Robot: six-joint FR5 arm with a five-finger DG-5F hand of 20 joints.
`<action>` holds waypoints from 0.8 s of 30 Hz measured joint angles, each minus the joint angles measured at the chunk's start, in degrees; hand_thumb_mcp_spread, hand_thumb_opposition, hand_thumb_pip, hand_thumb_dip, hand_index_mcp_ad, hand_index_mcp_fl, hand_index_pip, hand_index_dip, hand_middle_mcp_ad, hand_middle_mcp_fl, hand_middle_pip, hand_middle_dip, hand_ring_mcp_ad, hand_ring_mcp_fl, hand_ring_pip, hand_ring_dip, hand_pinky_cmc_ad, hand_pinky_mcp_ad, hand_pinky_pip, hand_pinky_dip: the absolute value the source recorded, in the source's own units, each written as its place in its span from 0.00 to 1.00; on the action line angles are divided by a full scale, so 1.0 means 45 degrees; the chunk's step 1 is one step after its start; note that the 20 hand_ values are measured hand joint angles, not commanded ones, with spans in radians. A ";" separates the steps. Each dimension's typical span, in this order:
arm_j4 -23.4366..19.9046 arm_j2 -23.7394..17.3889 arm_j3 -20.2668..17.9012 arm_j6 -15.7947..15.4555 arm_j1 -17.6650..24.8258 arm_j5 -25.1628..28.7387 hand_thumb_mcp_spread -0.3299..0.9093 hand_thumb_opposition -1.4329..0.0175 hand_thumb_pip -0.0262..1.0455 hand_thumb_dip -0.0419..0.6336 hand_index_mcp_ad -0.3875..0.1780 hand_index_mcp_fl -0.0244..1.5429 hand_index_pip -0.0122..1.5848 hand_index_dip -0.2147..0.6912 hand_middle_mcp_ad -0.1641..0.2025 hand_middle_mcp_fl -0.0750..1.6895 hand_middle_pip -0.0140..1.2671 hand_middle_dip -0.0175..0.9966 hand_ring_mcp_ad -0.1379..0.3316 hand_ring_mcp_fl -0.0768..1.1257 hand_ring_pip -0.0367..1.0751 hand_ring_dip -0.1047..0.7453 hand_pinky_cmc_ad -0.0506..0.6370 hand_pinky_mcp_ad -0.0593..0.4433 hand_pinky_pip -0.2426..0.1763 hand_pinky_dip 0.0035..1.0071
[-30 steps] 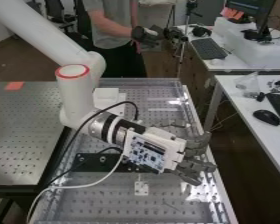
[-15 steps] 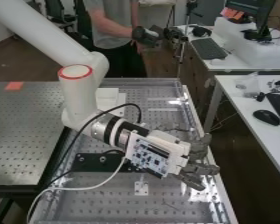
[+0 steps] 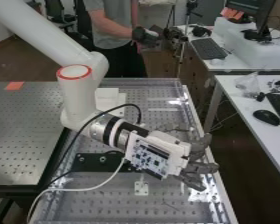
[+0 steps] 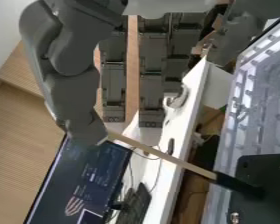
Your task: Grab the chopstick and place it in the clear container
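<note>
Wrist view: the chopstick (image 4: pixel 162 154) hangs clear of the floor, its pale end at the thumb (image 4: pixel 74 100) of the robot hand (image 4: pixel 57 42). The thumb is bent in and pinches that end; what it presses against is hidden, while the other fingers (image 4: pixel 150 95) hang nearly straight, close beside one another. From the thumb the stick slants away toward the bench side and ends in a black section. As far as black against black can be judged, this section overlaps the black mounting plate (image 4: pixel 270 175) without resting on it.

The grab looks done, then; carrying the stick to the clear container, lowering it in and letting go are left. The hold is at one extremity, so I judge the long free length could swing or twist if it brushed anything on the way.

In the high view the hand is above the right-hand edge of the perforated bench top (image 3: pixel 104 197), with the circuit board (image 3: pixel 150 155) on its back. A small white bracket (image 3: pixel 142 188) is near the hand on the arm's side, and a white block (image 3: pixel 106 96) is farther off, beyond the wrist. Out past the fingers, across a gap of floor, stands a white desk (image 3: pixel 238 100) with a black mouse (image 3: pixel 266 117); a monitor (image 4: pixel 87 175) is beyond the thumb.
</note>
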State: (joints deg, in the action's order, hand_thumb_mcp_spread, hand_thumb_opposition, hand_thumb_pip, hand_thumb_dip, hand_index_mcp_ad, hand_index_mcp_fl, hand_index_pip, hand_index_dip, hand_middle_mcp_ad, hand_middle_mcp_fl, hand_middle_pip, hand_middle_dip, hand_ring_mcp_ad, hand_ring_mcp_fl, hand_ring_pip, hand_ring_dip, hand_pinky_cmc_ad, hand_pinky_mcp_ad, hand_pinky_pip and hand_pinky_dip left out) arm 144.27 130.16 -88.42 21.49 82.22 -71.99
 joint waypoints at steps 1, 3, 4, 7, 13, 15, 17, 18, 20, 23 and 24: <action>0.0000 0.0003 0.0002 0.0083 -0.0003 -0.0020 0.72 0.43 0.50 0.52 0.45 0.40 0.46 0.41 0.61 0.52 0.32 0.69 0.32 0.35 0.12 0.62 0.60 0.54 0.35 0.13; 0.0004 0.0022 0.0009 0.0200 -0.0008 -0.0051 0.73 0.43 0.50 0.52 0.44 0.42 0.45 0.41 0.61 0.53 0.32 0.68 0.32 0.37 0.13 0.62 0.62 0.55 0.39 0.14; 0.0007 0.0029 0.0013 0.0207 -0.0006 -0.0054 0.73 0.43 0.50 0.52 0.45 0.43 0.44 0.41 0.61 0.54 0.31 0.68 0.32 0.37 0.12 0.62 0.62 0.55 0.38 0.14; 0.0016 0.0046 0.0015 0.0243 -0.0006 -0.0048 0.75 0.43 0.49 0.52 0.44 0.43 0.44 0.42 0.62 0.55 0.29 0.69 0.28 0.37 0.13 0.62 0.62 0.54 0.38 0.14; 0.0017 0.0054 0.0005 0.0277 0.0006 0.0002 0.75 0.41 0.48 0.52 0.44 0.45 0.43 0.43 0.61 0.58 0.24 0.69 0.26 0.38 0.12 0.62 0.64 0.55 0.39 0.14; 0.0030 0.0054 0.0007 0.0277 0.0008 -0.0001 0.75 0.41 0.48 0.52 0.44 0.45 0.43 0.43 0.61 0.59 0.22 0.69 0.27 0.38 0.13 0.62 0.64 0.55 0.38 0.14; 0.0046 0.0060 0.0007 0.0274 0.0006 -0.0001 0.75 0.41 0.48 0.52 0.44 0.45 0.43 0.43 0.62 0.61 0.20 0.69 0.26 0.38 0.12 0.62 0.64 0.54 0.39 0.13; 0.0054 0.0061 0.0009 0.0266 0.0005 -0.0003 0.75 0.41 0.48 0.52 0.44 0.46 0.43 0.43 0.61 0.61 0.20 0.69 0.26 0.39 0.12 0.62 0.65 0.55 0.40 0.14; 0.0066 0.0062 0.0015 0.0234 0.0004 0.0025 0.75 0.41 0.48 0.52 0.44 0.47 0.43 0.43 0.61 0.61 0.18 0.69 0.26 0.39 0.12 0.62 0.64 0.55 0.40 0.14; 0.0085 0.0067 0.0030 0.0199 -0.0006 0.0047 0.74 0.41 0.48 0.52 0.44 0.48 0.43 0.43 0.61 0.63 0.17 0.69 0.26 0.39 0.12 0.62 0.66 0.55 0.42 0.15; 0.0086 0.0068 0.0035 0.0188 -0.0011 0.0022 0.75 0.40 0.48 0.52 0.44 0.51 0.43 0.43 0.61 0.62 0.17 0.69 0.27 0.39 0.13 0.62 0.67 0.55 0.42 0.15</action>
State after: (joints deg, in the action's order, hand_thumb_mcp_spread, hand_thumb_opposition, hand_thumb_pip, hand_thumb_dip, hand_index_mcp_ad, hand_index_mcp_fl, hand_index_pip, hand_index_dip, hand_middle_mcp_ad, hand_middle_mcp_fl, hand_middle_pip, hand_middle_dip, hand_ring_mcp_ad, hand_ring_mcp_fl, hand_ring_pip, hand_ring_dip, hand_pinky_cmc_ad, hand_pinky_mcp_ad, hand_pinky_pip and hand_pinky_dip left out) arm 144.66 130.47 -88.26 22.33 82.17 -71.90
